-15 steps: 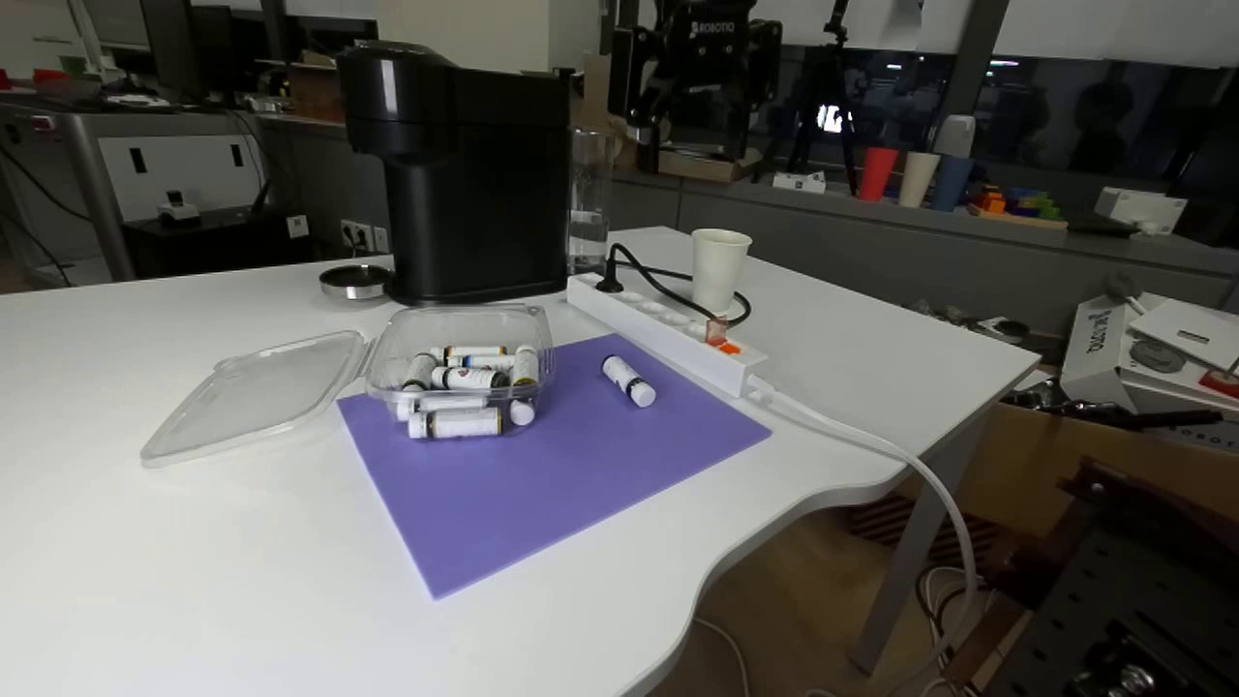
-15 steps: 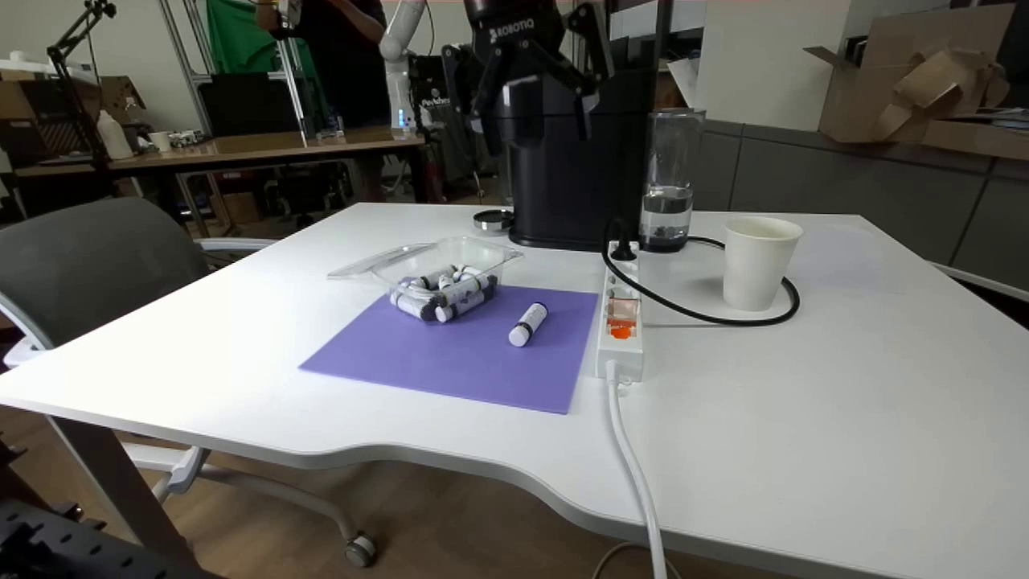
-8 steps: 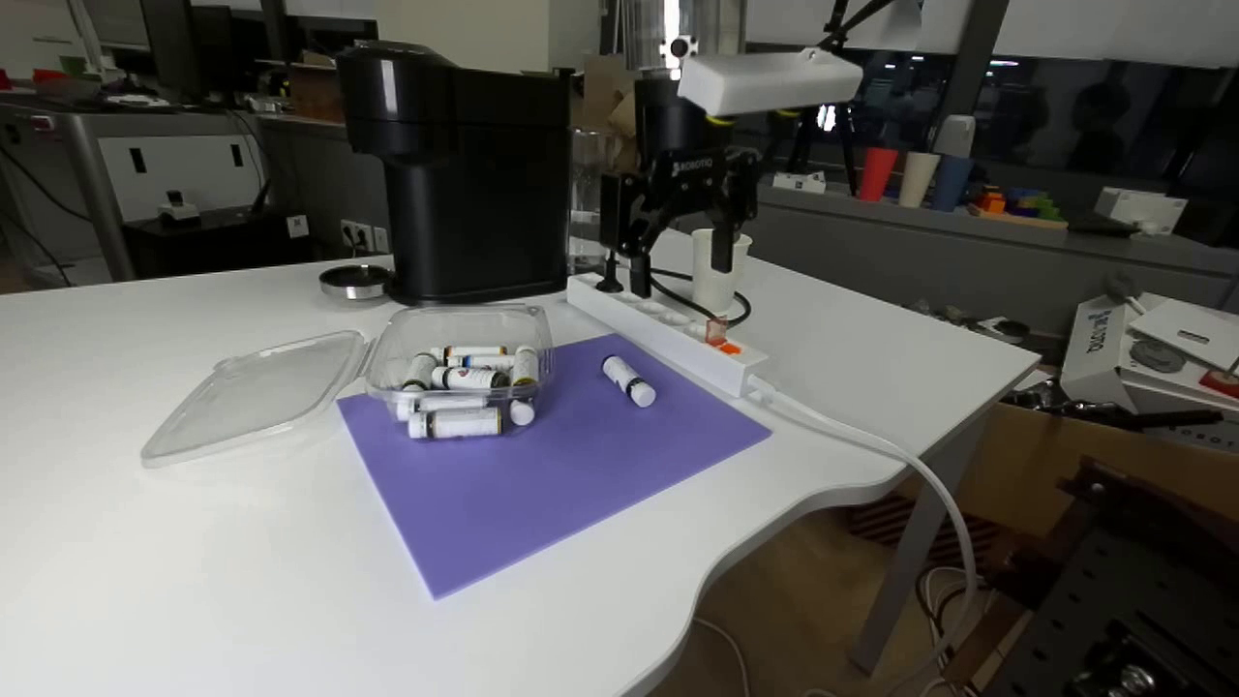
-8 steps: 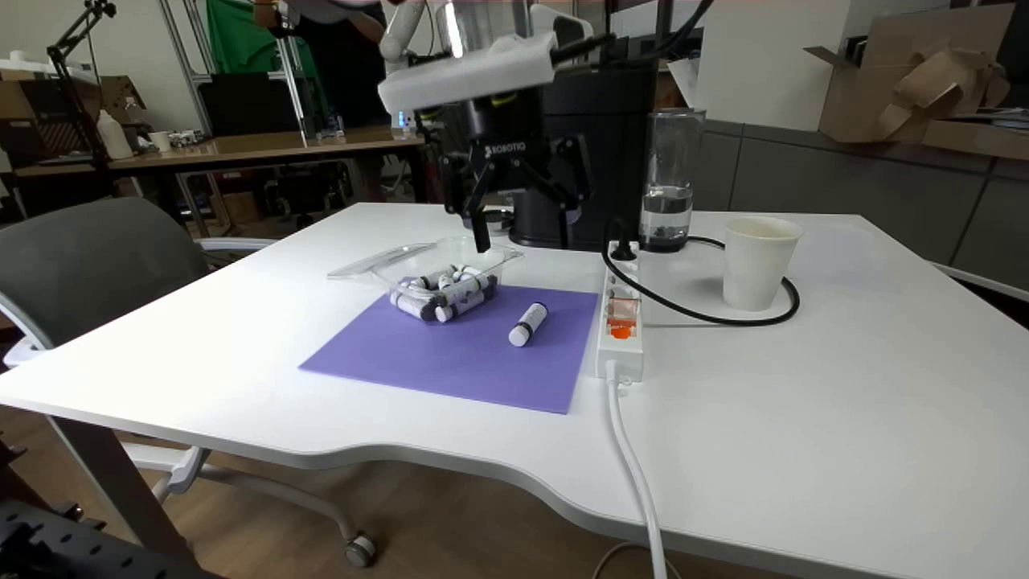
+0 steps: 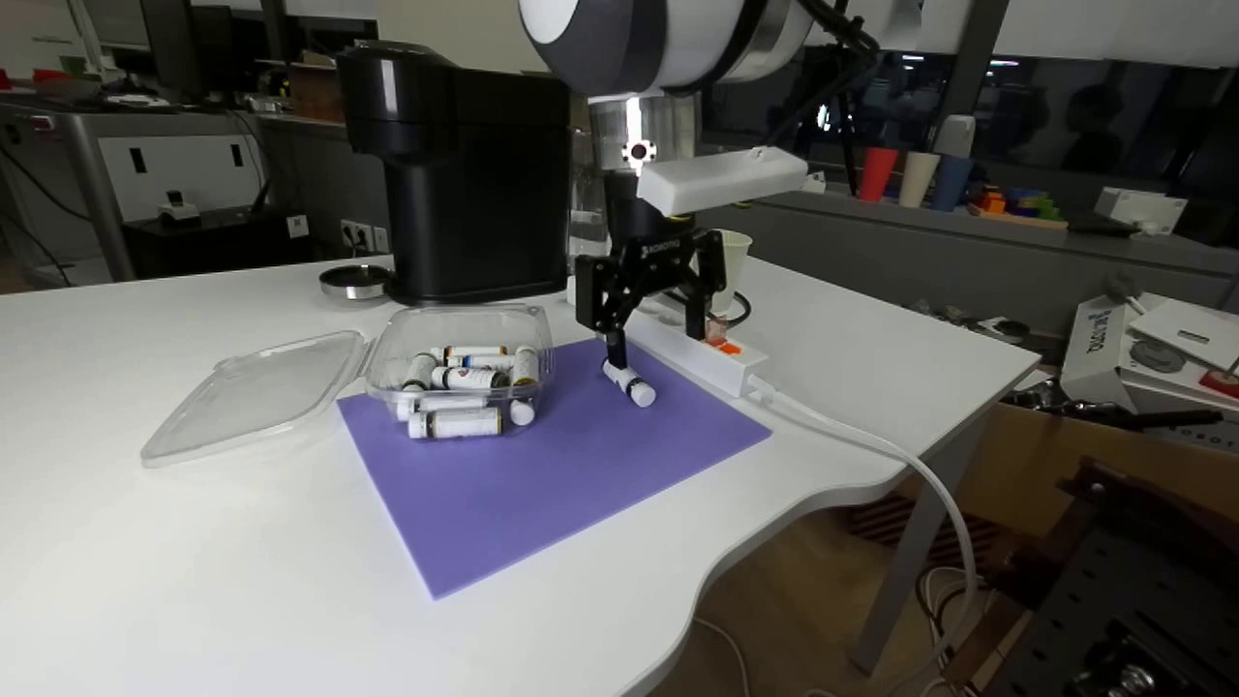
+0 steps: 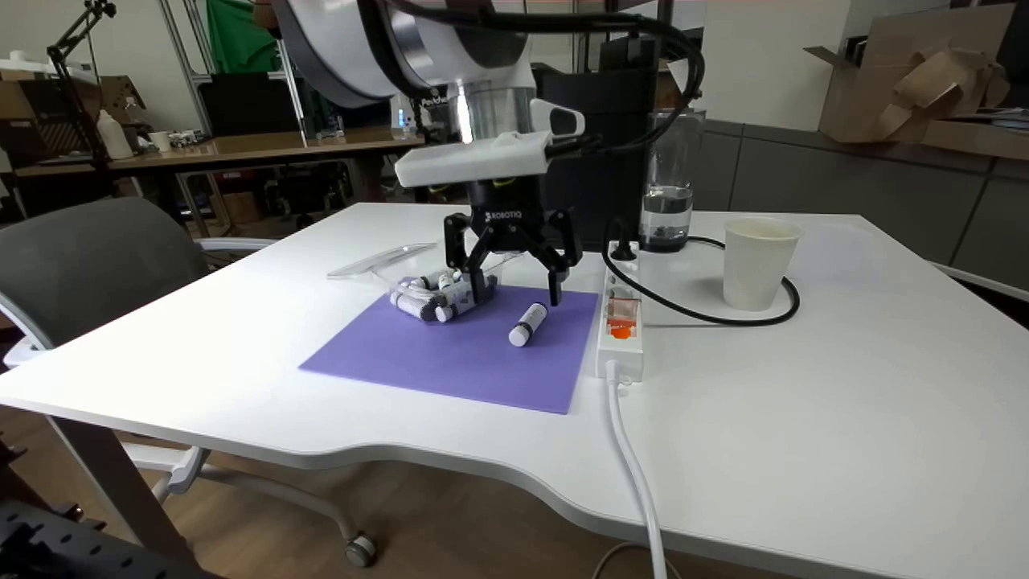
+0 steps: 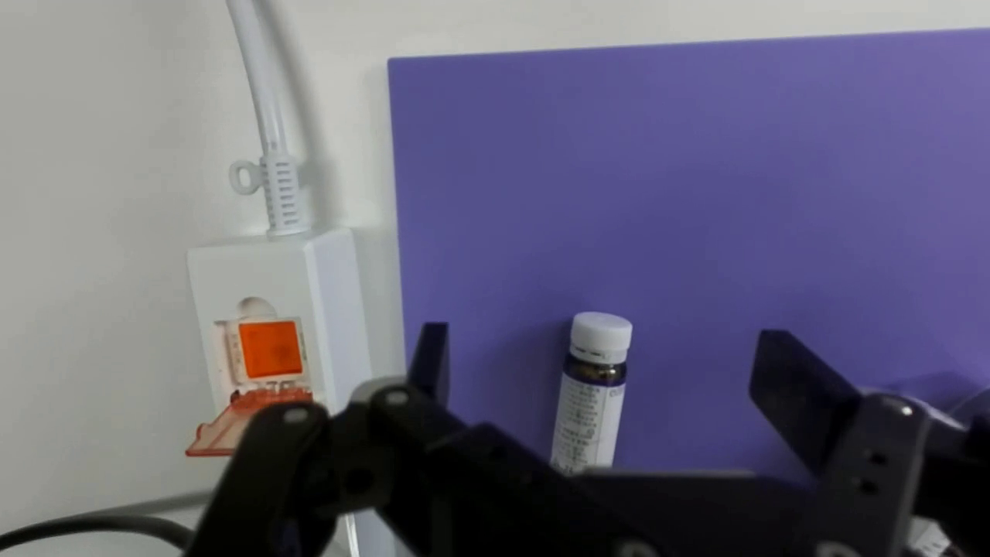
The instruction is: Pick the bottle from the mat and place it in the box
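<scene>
Gripper (image 6: 517, 293): hung spread; probably needed lowering;
Bottle (image 7: 589, 418): lay on the mat (image 7: 681, 155); seemed to want a mid-body pinch

The flat rectangular mat (image 5: 552, 489) is plain purple; the broad counter (image 5: 242, 552) is white. The slim cylindrical bottle (image 7: 592, 398) has a white cap, dark brown neck and white label with rows of dark print. The rectangular plastic box (image 5: 455, 326) is glassy clear. The two-fingered tool (image 6: 517, 295) is black with white lettering. The long plastic power strip (image 7: 334, 325) is white, with a square orange switch (image 7: 271, 350) and translucent red-orange flap (image 7: 232, 429).
</scene>
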`<action>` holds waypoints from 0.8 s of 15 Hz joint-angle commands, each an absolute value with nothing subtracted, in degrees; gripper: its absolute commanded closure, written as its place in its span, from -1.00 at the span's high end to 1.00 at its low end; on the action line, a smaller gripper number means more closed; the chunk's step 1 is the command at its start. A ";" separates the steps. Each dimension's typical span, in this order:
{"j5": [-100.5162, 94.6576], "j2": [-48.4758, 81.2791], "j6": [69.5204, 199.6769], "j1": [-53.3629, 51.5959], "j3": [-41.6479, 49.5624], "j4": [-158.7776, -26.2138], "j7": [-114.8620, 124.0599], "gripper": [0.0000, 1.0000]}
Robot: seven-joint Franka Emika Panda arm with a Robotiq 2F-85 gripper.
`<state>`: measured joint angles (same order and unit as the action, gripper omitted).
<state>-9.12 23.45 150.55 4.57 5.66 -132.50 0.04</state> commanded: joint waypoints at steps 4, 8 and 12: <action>-6.25 30.13 150.58 4.09 5.91 -125.87 1.03 1.00; -5.72 32.81 150.57 3.98 6.40 -123.53 1.14 0.37; -5.20 34.35 150.40 4.16 6.50 -122.25 0.85 -0.21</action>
<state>-5.61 33.01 151.05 4.28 6.05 -124.25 0.08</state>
